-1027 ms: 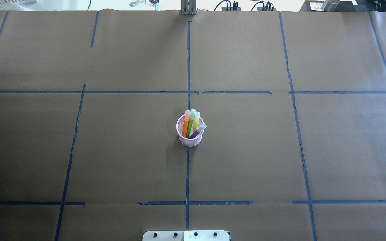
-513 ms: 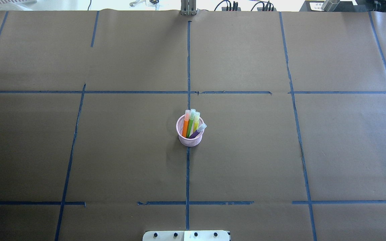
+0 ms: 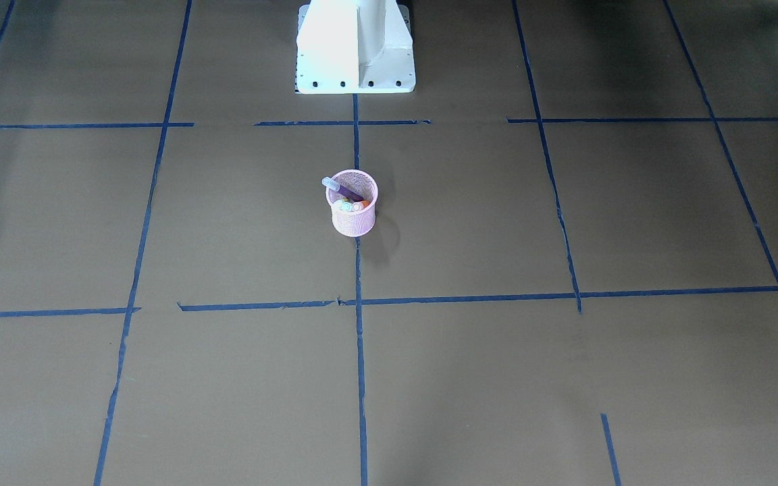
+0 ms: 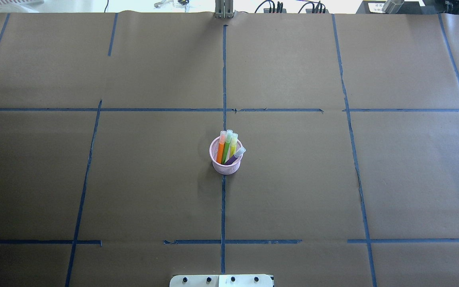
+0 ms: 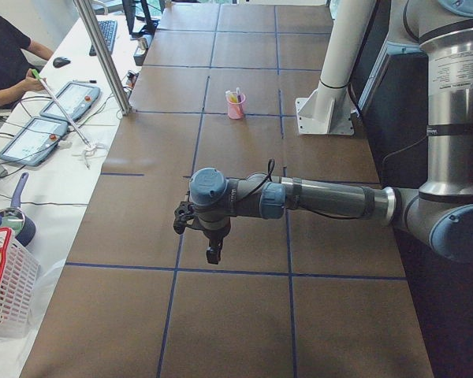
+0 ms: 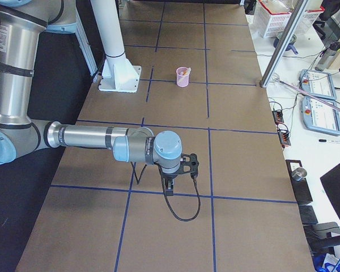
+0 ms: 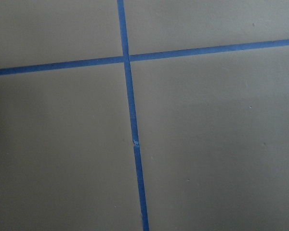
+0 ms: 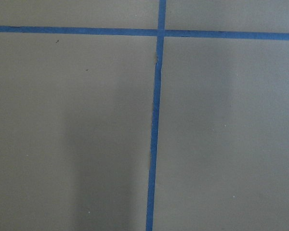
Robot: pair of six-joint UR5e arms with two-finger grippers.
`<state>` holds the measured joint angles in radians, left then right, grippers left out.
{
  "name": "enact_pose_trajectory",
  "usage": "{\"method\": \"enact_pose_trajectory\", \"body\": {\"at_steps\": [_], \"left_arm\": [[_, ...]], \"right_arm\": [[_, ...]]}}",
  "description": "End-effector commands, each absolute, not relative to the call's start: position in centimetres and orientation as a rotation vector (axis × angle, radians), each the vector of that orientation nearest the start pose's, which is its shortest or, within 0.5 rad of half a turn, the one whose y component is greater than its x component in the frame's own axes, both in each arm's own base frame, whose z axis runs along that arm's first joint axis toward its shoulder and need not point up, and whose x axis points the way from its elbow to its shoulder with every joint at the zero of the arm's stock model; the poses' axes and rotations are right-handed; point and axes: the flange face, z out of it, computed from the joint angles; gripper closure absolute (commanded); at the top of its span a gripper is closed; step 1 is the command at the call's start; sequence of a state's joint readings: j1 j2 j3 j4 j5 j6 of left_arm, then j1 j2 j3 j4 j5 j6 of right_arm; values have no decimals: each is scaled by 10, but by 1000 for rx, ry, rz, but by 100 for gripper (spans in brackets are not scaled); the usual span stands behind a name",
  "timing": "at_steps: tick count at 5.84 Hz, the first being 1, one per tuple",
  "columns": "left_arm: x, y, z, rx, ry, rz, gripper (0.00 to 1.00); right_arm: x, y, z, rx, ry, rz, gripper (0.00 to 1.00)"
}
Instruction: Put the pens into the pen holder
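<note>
Pink holder (image 4: pixel 225 168) hides the pens' (image 4: pixel 226 150) lower ends. Left gripper (image 5: pixel 214 253) and right gripper (image 6: pixel 168 187) hang from level arms, grip unreadable.

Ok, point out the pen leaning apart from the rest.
The purple pen: it tilts sideways across the pink pen holder, while the orange pen, green pen and yellow pen stand bunched together.

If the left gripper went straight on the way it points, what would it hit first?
The left gripper points down: likely the brown paper-covered table by crossing blue tape lines, nothing between.
</note>
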<state>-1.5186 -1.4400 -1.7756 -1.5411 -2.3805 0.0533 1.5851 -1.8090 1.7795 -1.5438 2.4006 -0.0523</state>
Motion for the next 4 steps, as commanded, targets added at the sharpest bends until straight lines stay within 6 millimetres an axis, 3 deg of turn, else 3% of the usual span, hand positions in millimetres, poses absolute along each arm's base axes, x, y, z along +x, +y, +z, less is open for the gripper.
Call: {"method": "enact_pose_trajectory", "body": {"at_steps": [1, 2, 4], "left_arm": [[-41, -434, 620, 53, 802, 115, 0], [-47, -429, 628, 37, 792, 97, 0], [-46, -430, 619, 61, 797, 108, 0]], "right_arm": [[65, -390, 674, 3, -827, -36, 0], [65, -390, 679, 29, -827, -67, 0], [65, -389, 684, 61, -827, -81, 0]]}}
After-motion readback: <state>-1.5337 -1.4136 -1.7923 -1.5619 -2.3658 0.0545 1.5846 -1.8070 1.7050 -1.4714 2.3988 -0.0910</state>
